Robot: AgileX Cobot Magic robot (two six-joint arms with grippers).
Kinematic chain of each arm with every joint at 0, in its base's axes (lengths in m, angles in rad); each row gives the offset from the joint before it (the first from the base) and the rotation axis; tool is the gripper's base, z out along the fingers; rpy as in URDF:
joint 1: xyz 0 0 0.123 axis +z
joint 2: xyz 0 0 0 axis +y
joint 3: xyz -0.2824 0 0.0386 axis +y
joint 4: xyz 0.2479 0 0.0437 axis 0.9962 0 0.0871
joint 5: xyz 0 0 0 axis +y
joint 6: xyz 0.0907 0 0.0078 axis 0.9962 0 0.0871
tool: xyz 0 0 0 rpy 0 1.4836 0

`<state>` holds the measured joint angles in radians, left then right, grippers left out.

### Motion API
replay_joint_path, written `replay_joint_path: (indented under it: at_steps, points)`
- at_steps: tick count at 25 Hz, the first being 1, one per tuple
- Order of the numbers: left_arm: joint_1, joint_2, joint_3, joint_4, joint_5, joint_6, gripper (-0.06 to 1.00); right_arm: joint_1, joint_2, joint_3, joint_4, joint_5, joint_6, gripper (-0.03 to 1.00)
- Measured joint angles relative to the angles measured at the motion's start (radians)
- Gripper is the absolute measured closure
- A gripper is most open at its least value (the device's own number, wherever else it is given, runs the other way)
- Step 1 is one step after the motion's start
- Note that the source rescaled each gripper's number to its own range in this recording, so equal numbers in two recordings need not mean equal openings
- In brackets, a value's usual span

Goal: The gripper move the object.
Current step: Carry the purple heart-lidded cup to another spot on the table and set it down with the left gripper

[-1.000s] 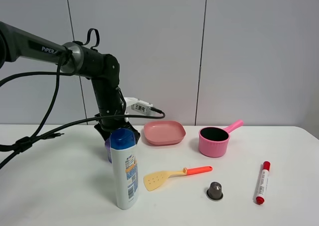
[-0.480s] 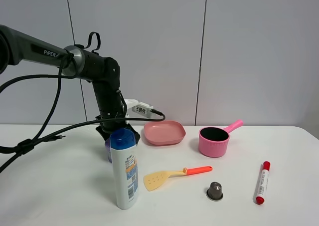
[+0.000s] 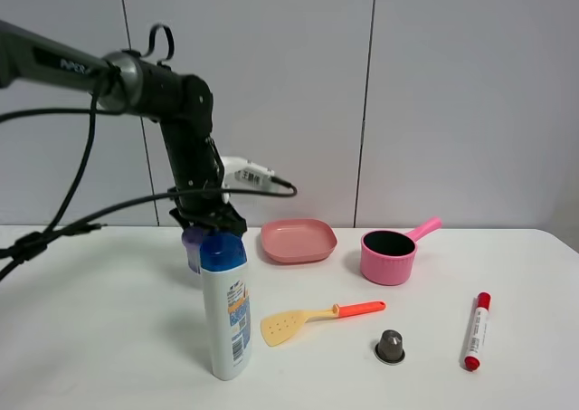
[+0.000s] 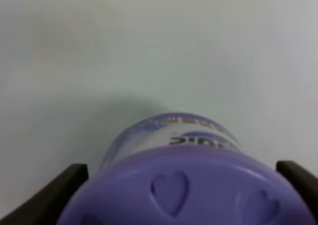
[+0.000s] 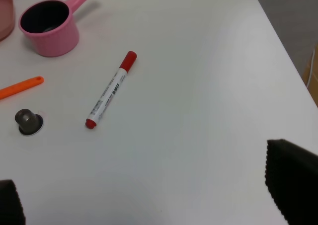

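Observation:
My left gripper [image 3: 208,224] is shut on the object, a short can [image 3: 192,250] with a lilac-purple lid and a silvery-blue side, and holds it a little above the white table. In the exterior view the can is partly hidden behind the tall bottle. In the left wrist view the can [image 4: 179,185] fills the lower half, with dark fingers [image 4: 67,187] on both sides of the lid. My right gripper [image 5: 149,192] is open and empty over the table's right part; it does not show in the exterior view.
A tall white bottle with a blue cap [image 3: 225,310] stands just in front of the can. A pink plate [image 3: 298,240], a pink saucepan [image 3: 389,254], a yellow-orange spatula [image 3: 312,318], a small grey capsule [image 3: 390,346] and a red marker [image 3: 476,330] lie to the right.
My left arm has risen with the can in its grip, and the can has come up off the table. The other things have not moved.

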<state>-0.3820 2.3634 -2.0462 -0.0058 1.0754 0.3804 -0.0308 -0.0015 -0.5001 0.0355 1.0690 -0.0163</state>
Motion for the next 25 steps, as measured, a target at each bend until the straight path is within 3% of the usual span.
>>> replay_joint_path:
  at_steps: [9, 16, 25]
  points:
    - [-0.038, -0.213, -0.244, 0.082, 0.132, -0.07, 0.94, 0.0, 0.0, 0.0, 0.0, 0.0, 0.0, -0.03]
    - [-0.202, -0.329, -0.255, 0.082, 0.141, -0.07, 0.94, 0.0, 0.0, 0.0, 0.0, 0.0, 0.0, -0.03]
    - [-0.443, -0.27, -0.255, 0.076, 0.149, -0.07, 0.94, 0.0, 0.0, 0.0, 0.0, 0.0, 0.0, -0.03]
